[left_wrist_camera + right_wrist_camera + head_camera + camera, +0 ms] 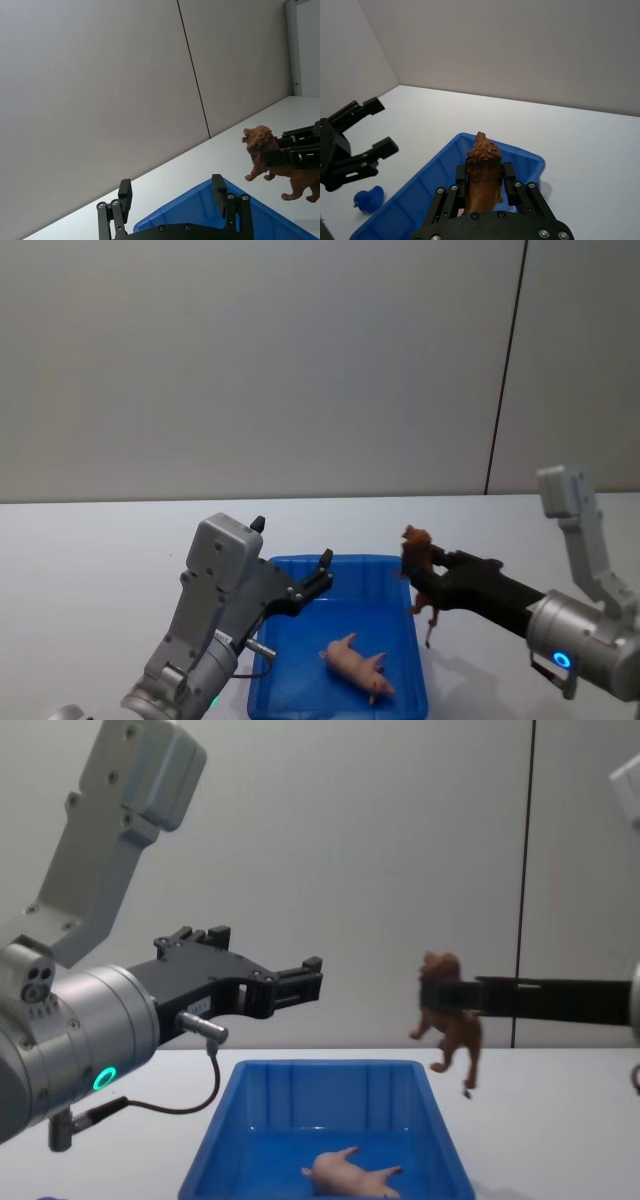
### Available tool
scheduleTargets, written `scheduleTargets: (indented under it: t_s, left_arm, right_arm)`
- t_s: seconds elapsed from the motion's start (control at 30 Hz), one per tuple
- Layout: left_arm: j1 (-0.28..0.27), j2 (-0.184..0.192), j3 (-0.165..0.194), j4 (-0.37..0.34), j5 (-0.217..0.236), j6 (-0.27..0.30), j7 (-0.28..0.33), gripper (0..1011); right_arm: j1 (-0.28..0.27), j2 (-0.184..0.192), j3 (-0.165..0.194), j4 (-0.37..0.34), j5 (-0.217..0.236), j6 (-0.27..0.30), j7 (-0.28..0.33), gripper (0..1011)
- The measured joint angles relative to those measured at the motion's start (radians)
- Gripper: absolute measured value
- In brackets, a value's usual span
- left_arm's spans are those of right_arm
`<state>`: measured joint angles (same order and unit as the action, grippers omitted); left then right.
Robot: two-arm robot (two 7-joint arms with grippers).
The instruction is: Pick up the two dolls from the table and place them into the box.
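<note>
Right gripper (422, 580) reaches in from the box's right side and pinches the reddish-brown lion (415, 545) between its two black fingers, which press against the toy's flanks; the right wrist view shows the maned head (482, 150) sticking out past the fingertips of that gripper (483, 172). From the chest view the lion (455, 1030) hangs in the air above the far right corner of the blue box (330, 1067), clear of the rim, its legs dangling toward the rim, and the right gripper (440, 995) holds it steeply tilted, head up. On the other side, the left gripper (292, 547) hovers above the left part of the box (340, 562), its fingers spread wide with nothing between them; the chest view shows it (312, 982) well above the rim and pointing across toward the lion. The left wrist view looks past those parted fingers (125, 192) over the box's blue rim (200, 200) to the lion (265, 150) held beyond it. The pale pink pig (355, 665) lies on its side on the box's floor, toward the near right part, and the chest view shows it (350, 1175) resting there apart from the ribbed walls. The box stands on the white table (100, 550). A small blue object (369, 199) sits on the table just outside the box's left wall.
</note>
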<state>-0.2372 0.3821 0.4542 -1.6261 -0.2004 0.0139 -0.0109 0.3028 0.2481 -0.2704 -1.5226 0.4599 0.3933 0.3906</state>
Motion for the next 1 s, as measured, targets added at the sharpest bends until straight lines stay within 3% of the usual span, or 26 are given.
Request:
scheduleTargets:
  t_s: [0.27,0.33,0.47,0.67,0.87,1.0]
  left_arm:
    - [0.0,0.0,0.0,0.0,0.0,0.0,0.0,1002]
    - [0.0,0.0,0.0,0.0,0.0,0.0,0.0,1002]
    - [0.0,0.0,0.0,0.0,0.0,0.0,0.0,1002]
    - [0.0,0.0,0.0,0.0,0.0,0.0,0.0,1002]
    - [0.0,0.0,0.0,0.0,0.0,0.0,0.0,1002]
    - [0.0,0.0,0.0,0.0,0.0,0.0,0.0,1002]
  right_arm:
    - [0.041,-0.044,-0.032,0.043,-0.01,0.023,0.024,433]
    - [0.048,-0.051,-0.039,0.054,-0.015,0.027,0.027,537]
    - [0.06,-0.065,-0.052,0.075,-0.024,0.031,0.033,617]
    - [0.071,-0.074,-0.062,0.096,-0.04,0.026,0.039,852]
    - [0.064,-0.058,-0.055,0.096,-0.052,0.001,0.04,989]
    - [0.051,-0.038,-0.043,0.082,-0.052,-0.016,0.04,1001]
